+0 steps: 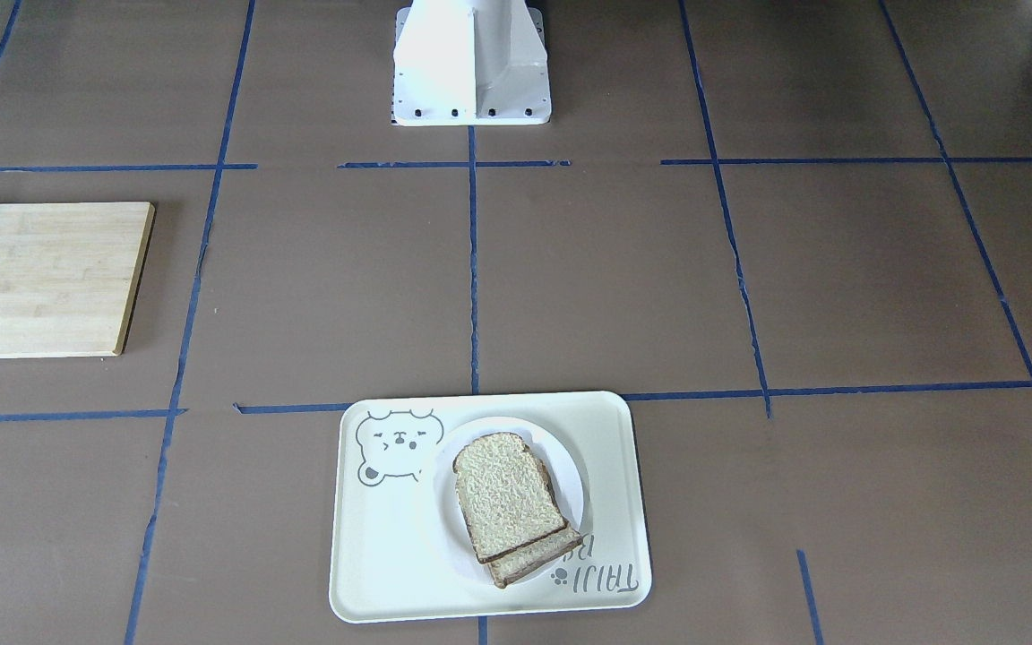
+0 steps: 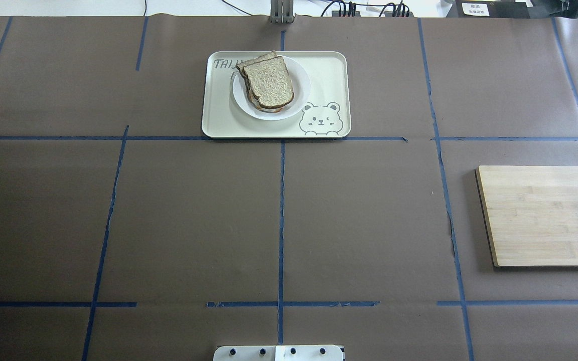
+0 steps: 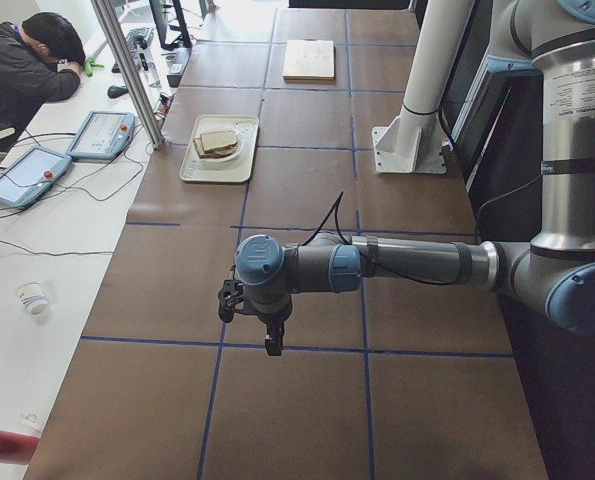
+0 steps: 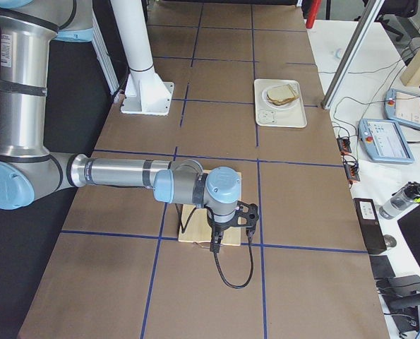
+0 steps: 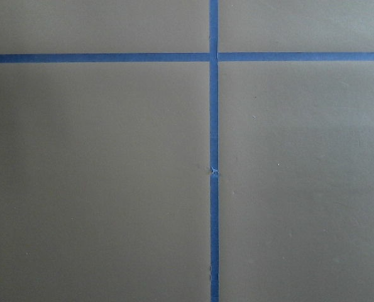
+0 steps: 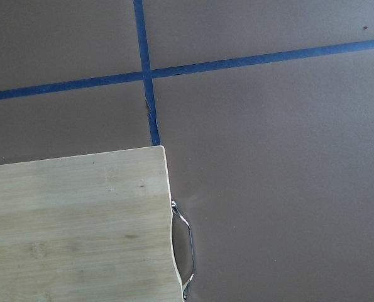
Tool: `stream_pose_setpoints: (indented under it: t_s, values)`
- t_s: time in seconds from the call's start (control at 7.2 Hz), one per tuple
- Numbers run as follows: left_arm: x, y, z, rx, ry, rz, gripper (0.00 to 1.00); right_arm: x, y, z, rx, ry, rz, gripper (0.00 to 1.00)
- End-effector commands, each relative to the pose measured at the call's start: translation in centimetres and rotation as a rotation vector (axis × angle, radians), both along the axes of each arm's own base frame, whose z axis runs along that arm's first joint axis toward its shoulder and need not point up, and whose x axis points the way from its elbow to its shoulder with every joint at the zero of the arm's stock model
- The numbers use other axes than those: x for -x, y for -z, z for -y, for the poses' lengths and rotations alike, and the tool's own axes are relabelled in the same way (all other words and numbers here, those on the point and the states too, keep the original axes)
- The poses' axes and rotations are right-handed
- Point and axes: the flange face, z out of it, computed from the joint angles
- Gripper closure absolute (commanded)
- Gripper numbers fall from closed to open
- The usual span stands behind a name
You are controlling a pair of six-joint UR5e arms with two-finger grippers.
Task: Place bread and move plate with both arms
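Out at the robot's nine o'clock, the left arm [image 3: 407,262] reaches high over bare brown table [image 2: 193,220]. The left gripper [image 3: 271,345] points straight down above a crossing of blue tape [image 5: 214,157]. It is nowhere near the food, and I cannot tell whether its fingers are parted or closed.

Straight ahead at the robot's twelve o'clock, on the far side of the table, sits the cream tray [image 2: 329,65]. The plate [image 2: 300,85] rests on it, toward the tray's nine o'clock side as the robot looks at it, with the bear drawing [image 2: 320,119] at the five o'clock corner. The bread [image 2: 268,82] lies flat on the plate, on top of the second slice [image 2: 250,62], whose crust peeks out at eleven o'clock.

Round at about two o'clock lies the wooden board [image 2: 545,215], with nothing on it. The right arm [image 4: 118,173] stretches out there, and the right gripper [image 4: 232,224] hangs above the board's corner. I cannot make out how its fingers are set, though nothing seems to be in them.

To my eye both steps are done: the slice is placed, the plate is on the tray, and the arms stand well apart from it. The next move probably calls for nothing beyond parking. If the plate is still to travel, each arm would have to come in to opposite rims and lift level so the stacked slices don't slide.
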Motion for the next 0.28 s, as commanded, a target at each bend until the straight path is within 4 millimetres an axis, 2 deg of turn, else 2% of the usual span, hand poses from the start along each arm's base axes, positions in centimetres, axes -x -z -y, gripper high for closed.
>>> stream_pose_setpoints:
  t_s: [0.0,0.14]
  values:
    - [-0.06,-0.12,0.02,0.001,-0.001,0.0,0.0,0.06,0.08,0.11,-0.002,0.002,0.0,0.0]
    - [-0.06,-0.27,0.0,0.004,-0.001,0.0,0.0,-0.01,0.15,0.17,-0.004,0.0,0.0,0.0]
